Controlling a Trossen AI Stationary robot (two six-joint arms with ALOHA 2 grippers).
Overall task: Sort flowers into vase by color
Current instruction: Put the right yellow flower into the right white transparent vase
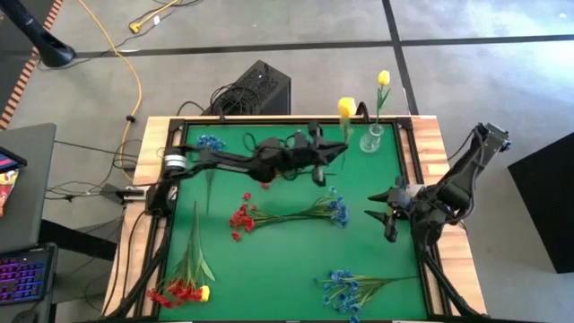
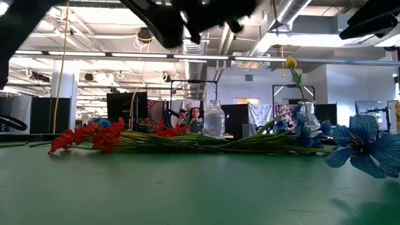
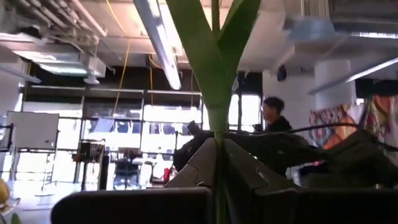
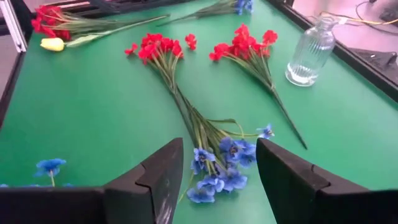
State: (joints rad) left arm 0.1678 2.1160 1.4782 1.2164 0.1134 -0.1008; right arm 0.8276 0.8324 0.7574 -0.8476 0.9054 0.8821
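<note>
My left gripper (image 1: 334,154) is over the far middle of the mat, shut on a yellow tulip (image 1: 346,108) lifted off the table, next to a glass vase (image 1: 372,137) that holds another yellow tulip (image 1: 383,78). My right gripper (image 1: 387,215) hangs open above the mat's right side, its fingers (image 4: 163,171) apart, facing a bunch of red and blue sprays (image 4: 186,112) lying flat. A second glass vase (image 4: 309,53) stands on the mat beyond them. More red sprays with one yellow bud (image 1: 184,289) and blue sprays (image 1: 345,289) lie near the front edge. My left gripper pinches the yellow tulip's green stem (image 3: 217,146) between its two fingers, just below where the long leaves (image 3: 205,56) branch off. The stem runs on past the fingertips, and the flower is lifted clear of the table with its bud toward the far edge.
A blue spray (image 1: 210,144) lies at the far left of the mat under the left arm. A black frame (image 1: 408,161) borders the green mat. Bare mat (image 1: 287,260) lies between the centre bunch and the front sprays. People and desks show in the room beyond.
</note>
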